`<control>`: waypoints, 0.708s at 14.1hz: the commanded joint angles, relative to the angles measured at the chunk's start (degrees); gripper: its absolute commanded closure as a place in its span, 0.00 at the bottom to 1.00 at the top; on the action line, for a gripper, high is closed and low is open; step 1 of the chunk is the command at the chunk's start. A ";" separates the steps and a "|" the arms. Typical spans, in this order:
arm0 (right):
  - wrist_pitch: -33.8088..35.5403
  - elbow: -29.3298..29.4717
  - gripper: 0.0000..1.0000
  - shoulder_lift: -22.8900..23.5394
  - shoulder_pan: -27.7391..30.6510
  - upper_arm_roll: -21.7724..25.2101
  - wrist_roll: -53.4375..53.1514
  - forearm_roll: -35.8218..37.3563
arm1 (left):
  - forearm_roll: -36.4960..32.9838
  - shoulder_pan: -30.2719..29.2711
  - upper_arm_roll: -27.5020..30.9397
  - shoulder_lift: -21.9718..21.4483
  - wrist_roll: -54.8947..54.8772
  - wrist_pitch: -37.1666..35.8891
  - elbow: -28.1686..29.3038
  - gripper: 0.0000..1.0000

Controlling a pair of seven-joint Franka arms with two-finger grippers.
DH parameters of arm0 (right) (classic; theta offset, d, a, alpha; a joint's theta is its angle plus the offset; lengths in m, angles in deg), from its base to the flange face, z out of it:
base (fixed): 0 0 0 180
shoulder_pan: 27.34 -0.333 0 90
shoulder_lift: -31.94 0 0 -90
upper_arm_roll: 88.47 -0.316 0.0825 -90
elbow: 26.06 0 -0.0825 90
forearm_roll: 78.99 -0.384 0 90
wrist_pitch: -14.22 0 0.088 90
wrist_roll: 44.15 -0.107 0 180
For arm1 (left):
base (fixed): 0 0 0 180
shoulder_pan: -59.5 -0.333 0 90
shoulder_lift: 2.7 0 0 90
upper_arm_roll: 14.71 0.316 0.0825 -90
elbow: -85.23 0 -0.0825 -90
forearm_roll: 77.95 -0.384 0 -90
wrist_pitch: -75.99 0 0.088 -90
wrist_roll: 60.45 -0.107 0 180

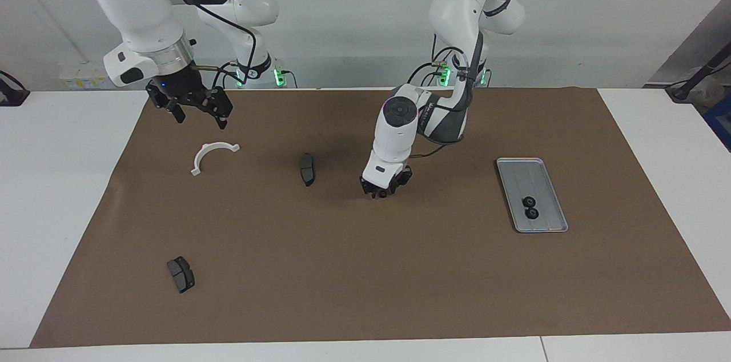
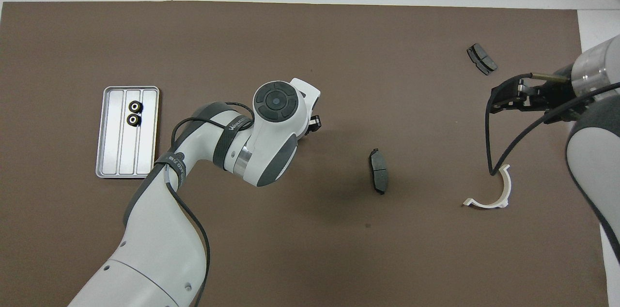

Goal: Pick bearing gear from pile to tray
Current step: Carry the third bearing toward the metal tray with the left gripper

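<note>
You have bright, even light from overhead in both views, with no hard shadows. The softest dark patch lies on the brown mat [image 1: 365, 270] directly under the left arm's wrist [image 1: 397, 122]; a fainter one lies just beside it toward the brake pad [image 1: 306, 169]. The tray [image 1: 557, 202] shows mild sheen, no blown glare. Focus is sharp across the mat; its edges stay nearly straight.
</note>
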 commanded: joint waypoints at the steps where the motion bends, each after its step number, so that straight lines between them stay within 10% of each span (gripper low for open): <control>1: 0.59 -0.90 0.00 -1.10 0.50 -0.15 1.94 -0.95 | -1.19 1.34 1.15 0.41 1.64 1.87 0.64 0.42; 10: -1.17 -2.75 0.00 -1.80 0.07 -0.15 6.07 0.19 | -1.54 1.87 1.15 0.33 1.64 0.64 0.64 0.62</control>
